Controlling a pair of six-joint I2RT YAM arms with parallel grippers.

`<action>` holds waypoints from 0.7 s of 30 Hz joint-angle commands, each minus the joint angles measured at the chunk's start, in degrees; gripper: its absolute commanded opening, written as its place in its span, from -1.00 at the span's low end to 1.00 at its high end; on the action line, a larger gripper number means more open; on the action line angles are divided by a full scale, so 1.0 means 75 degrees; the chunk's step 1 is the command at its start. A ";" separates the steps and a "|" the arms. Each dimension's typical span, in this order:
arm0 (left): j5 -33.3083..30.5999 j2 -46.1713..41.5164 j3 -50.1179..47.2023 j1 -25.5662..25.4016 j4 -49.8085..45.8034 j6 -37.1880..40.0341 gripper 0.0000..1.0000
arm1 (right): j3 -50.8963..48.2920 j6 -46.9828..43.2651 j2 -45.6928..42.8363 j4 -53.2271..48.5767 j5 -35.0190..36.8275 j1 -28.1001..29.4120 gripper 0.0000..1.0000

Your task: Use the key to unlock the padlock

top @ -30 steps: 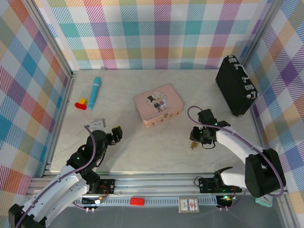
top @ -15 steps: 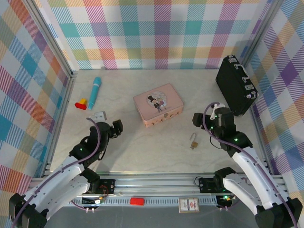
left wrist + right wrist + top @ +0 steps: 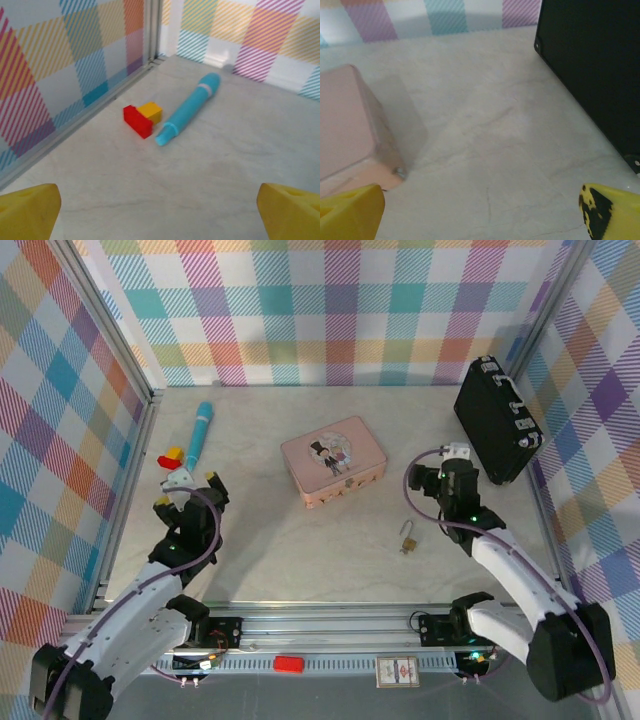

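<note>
Far left on the table (image 3: 300, 560), a red block (image 3: 168, 462) and a yellow block (image 3: 175, 452) touch each other, just beside the near tip of a blue marker (image 3: 200, 433). The left wrist view shows the same group ahead: red block (image 3: 137, 121), yellow block (image 3: 150, 111) and marker (image 3: 189, 109).

The left gripper (image 3: 187, 490) hovers near them, close to the left wall. Its yellow fingertips (image 3: 27, 210) sit at opposite corners of the wrist view, spread wide with nothing between them.

The pink tin (image 3: 334, 461) lies closed at the centre. To its right and nearer the arms, the padlock (image 3: 407, 538) lies alone on the bare table, shackle pointing away (whether the key is in it is too small to tell).

The right gripper (image 3: 438, 478) hangs just beyond the padlock, apart from it, between the tin (image 3: 345, 125) and the black case (image 3: 595, 70). Its fingertips (image 3: 350, 212) are also wide apart and hold nothing.

The black case (image 3: 497, 420) stands by the right wall.
</note>
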 commanded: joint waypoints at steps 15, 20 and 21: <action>0.1911 0.4465 -0.1157 0.0850 0.7132 0.3578 1.00 | -0.1342 -0.1231 0.2350 0.4467 0.0529 -0.0405 0.98; 0.3707 0.5202 -0.1411 0.1403 0.8404 0.3313 0.99 | -0.1615 -0.1337 0.2372 0.5290 -0.0794 -0.1028 0.98; 0.3841 0.5727 -0.1495 0.1458 0.9181 0.3388 0.99 | -0.1635 -0.1405 0.2398 0.5395 -0.1087 -0.1131 0.98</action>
